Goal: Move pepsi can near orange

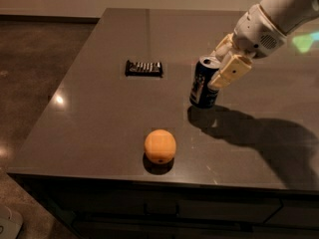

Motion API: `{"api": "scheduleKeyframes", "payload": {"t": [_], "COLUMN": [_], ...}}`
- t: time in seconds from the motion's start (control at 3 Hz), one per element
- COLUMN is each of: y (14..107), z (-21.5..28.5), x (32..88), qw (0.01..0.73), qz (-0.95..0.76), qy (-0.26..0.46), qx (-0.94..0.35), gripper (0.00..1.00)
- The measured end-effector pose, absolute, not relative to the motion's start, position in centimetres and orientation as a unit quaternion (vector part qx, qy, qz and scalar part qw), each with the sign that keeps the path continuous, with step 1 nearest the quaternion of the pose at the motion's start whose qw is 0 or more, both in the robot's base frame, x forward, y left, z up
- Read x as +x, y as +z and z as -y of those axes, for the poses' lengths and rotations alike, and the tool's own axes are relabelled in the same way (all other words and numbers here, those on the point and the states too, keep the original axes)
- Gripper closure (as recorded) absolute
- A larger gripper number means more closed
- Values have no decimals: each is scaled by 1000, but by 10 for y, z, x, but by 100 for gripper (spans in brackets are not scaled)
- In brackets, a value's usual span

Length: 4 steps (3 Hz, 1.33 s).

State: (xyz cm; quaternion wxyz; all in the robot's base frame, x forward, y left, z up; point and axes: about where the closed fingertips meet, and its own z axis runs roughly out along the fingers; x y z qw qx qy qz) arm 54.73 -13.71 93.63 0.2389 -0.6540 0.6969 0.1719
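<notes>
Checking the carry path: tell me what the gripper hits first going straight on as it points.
The gripper, shut on the pepsi can, points down-left; it would probably press the can onto the table short of the orange, though depth is unclear.

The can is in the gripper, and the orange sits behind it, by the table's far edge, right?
Not quite. The gripper does hold the can, but the orange sits in front of it, by the near edge of the table. The camera view shows this.
</notes>
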Motion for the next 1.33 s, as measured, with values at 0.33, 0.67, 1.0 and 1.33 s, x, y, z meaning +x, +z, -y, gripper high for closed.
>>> {"api": "scheduleKeyframes", "payload": {"t": [0.33, 0.67, 1.0, 1.33], "y": [930, 924, 917, 913], "z": [127, 113, 100, 93], "x": [526, 510, 498, 491], "qw": [234, 228, 222, 215], "qz": [-674, -655, -638, -629], "qy": [190, 208, 221, 217], "qx": [-674, -690, -704, -715], "gripper": [100, 100, 100, 87]}}
